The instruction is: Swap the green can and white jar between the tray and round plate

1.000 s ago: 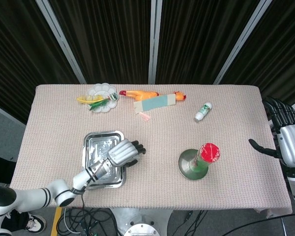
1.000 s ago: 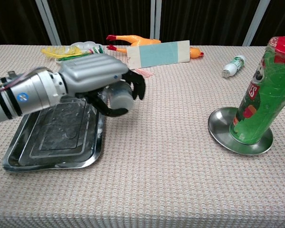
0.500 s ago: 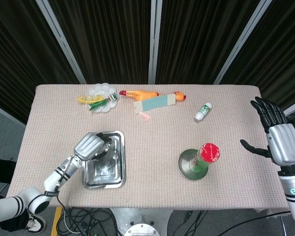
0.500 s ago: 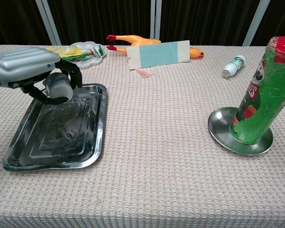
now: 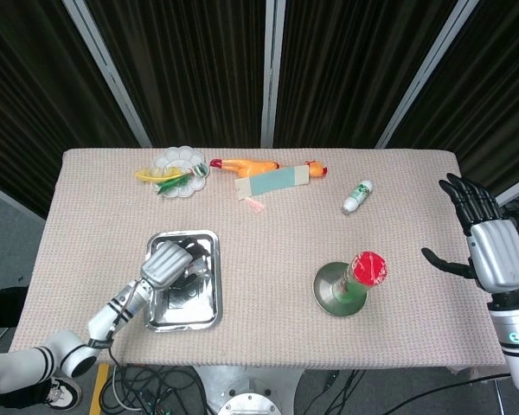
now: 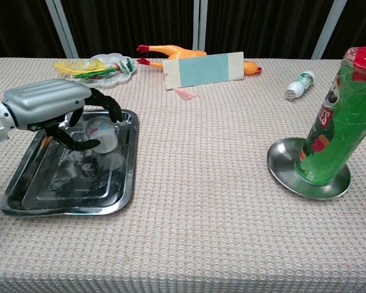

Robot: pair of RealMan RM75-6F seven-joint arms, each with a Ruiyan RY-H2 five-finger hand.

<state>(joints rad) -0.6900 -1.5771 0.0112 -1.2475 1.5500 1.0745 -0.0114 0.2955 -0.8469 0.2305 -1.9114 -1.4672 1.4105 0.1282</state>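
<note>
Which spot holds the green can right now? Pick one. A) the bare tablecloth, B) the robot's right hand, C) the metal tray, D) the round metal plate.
D: the green can stands upright on the round metal plate at the table's right side, while the right hand hovers apart from it with fingers spread and holds nothing.

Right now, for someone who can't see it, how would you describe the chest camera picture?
A silver robot hand holds a white jar over a metal tray on a beige cloth-covered table. To the right, a tall green can with a red lid stands upright on a round metal plate. Along the far edge lie a rubber chicken, a card and a small bottle.
</note>
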